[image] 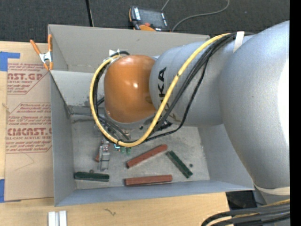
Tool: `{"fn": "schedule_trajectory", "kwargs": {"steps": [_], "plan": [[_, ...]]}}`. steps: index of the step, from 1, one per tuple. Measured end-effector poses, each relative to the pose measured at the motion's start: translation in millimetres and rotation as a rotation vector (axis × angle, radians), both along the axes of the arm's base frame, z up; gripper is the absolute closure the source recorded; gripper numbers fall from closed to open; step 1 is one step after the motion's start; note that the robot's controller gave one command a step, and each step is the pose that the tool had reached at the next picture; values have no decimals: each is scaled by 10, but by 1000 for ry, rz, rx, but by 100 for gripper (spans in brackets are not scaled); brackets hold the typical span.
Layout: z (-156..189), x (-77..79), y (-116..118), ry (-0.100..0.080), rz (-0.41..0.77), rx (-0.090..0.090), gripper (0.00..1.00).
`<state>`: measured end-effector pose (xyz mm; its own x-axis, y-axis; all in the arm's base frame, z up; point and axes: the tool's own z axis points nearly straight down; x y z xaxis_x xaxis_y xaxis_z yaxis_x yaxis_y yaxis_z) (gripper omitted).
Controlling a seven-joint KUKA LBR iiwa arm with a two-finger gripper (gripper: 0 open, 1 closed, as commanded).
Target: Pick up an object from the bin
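Observation:
My gripper [104, 157] hangs below the arm's wrist over the left part of the bin floor. A dark green bar [91, 176] lies flat just below it, near the bin's front left corner, apart from the gripper. To its right lies a red-brown bar [146, 155], tilted up to the right. A second red-brown bar [148, 180] rests along the front wall. Nothing can be made out held in the gripper.
Another dark green bar [180, 164] lies slanted at the right of the floor. The arm and its orange cover hang over the back and middle of the bin, hiding the floor there. The bin walls rise close on the left and front.

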<state>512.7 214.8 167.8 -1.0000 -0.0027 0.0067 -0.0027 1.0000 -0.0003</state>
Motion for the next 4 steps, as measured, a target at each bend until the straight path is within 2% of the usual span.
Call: {"fn": "schedule_trajectory", "kwargs": {"steps": [1,2,3,4], "plan": [[-985,147,-1054,0,-13,-5,0],[-985,37,-1612,-5,-44,-2,0],[-980,41,-1573,-6,-39,1,100],[635,141,-1639,-17,-99,2,100]]}}
